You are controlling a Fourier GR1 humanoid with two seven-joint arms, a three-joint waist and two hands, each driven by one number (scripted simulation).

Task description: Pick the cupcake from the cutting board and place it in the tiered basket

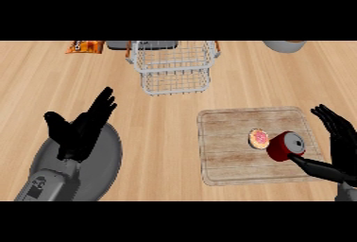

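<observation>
A small cupcake [259, 138] with pink frosting sits on the wooden cutting board [230, 156] at the right. A red can [286, 146] stands upright just right of the cupcake, touching it or nearly so. My right hand [339, 134] is at the board's right edge, fingers straight and pointing up, thumb stretched toward the can from below. It holds nothing. The white wire tiered basket [174, 64] stands at the back centre. My left hand [82, 126] rests open at the left, fingers up.
An orange snack bag [85, 46] lies at the back left. A dark item [118, 45] sits behind the basket. A grey bowl [284, 46] shows at the back right. Bare wooden counter lies between the board and basket.
</observation>
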